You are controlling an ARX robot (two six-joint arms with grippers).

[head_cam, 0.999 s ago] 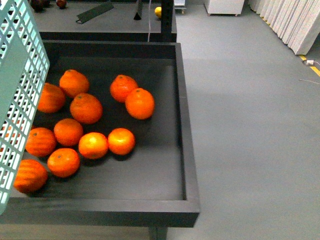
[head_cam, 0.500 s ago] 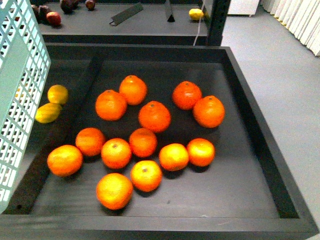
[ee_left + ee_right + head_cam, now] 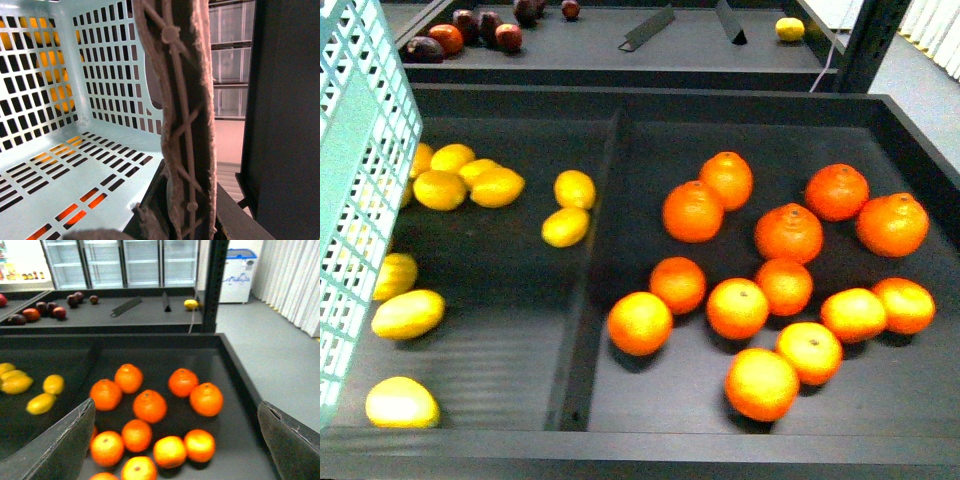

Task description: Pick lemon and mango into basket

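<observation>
Right hand (image 3: 175,440) wide open, empty, above the oranges (image 3: 737,308). Nearest lemon (image 3: 566,227) lies at 9 o'clock past the divider (image 3: 585,290), long axis 2-to-8. Basket (image 3: 365,180) further at 9.

- The front view shows only one slotted wall of the pale teal plastic basket (image 3: 365,170); the view's left edge cuts off the rest.
- That wall half hides a bright yellow oval lemon (image 3: 396,274) in the black tray.
- The brown ribbed handle (image 3: 185,115) looms blurred; we cannot tell how the left gripper stands.
- The right gripper (image 3: 176,405) shows only two dark fingers (image 3: 60,440), cut off at the lower corners.
</observation>
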